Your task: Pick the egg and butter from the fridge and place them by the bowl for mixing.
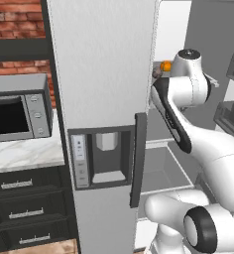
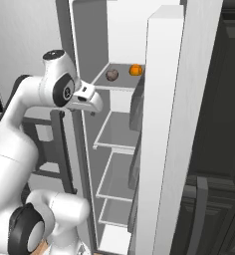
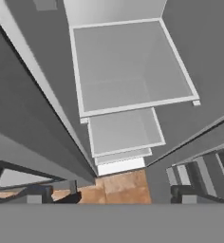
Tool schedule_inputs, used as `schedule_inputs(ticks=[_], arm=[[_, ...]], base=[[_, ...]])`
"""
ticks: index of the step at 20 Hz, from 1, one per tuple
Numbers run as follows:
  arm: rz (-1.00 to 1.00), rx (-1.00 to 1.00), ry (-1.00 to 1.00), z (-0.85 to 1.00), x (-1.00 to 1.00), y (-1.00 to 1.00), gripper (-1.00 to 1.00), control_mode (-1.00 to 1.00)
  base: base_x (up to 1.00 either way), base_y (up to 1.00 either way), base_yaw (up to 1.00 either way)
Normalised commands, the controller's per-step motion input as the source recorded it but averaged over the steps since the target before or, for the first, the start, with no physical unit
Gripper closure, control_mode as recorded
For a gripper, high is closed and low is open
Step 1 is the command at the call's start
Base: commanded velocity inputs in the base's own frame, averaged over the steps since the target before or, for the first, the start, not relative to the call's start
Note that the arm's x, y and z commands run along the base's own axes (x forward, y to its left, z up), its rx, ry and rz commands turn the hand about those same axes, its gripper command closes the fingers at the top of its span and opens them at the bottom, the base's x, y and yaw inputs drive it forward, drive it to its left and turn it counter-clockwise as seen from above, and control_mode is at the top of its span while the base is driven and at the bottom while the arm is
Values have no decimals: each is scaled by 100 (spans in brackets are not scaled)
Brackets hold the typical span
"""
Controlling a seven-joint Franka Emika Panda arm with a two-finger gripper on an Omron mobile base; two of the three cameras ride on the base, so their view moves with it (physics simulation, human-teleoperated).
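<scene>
The fridge (image 1: pixel 104 74) stands with its left door shut and its right door (image 2: pixel 174 124) swung open, showing white shelves (image 2: pixel 120 133). On the upper shelf lie a small brownish round thing (image 2: pixel 112 74), possibly the egg, and an orange fruit (image 2: pixel 135 69). The butter and the bowl are out of view. My gripper (image 2: pixel 92 110) hangs in front of the fridge opening, just below and left of that upper shelf, pointing down. In the hand view the gripper (image 3: pixel 111 194) is open with nothing between its fingertips (image 3: pixel 35 195), in front of bare lower shelves (image 3: pixel 133 66).
The shut door's dark vertical handle (image 1: pixel 137 158) and dispenser panel (image 1: pixel 106 154) sit close to my forearm. Door bins (image 1: pixel 230 114) line the open door on the right. A microwave (image 1: pixel 17 114) rests on a marble counter (image 1: pixel 20 154) above dark drawers (image 1: pixel 25 208).
</scene>
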Motion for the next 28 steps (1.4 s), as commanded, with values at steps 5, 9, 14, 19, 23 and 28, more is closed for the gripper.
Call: schedule_inputs(ticks=[5,9,14,19,23,28], arm=[[-26,-10,-7,35,-5,-38,-100,-100],[-17,-15,-21,19,-2,-36,-100,-100],[-8,-6,-25,34,0,-25,-100,-100],[-2,0,-3,37,0,-22,-100,-100],[0,0,4,8,25,-23,-100,-100],[-2,6,14,1,43,-24,-100,-100]], base=[[0,0,0],[0,0,0],[0,0,0],[0,0,0],[0,0,0],[0,0,0]])
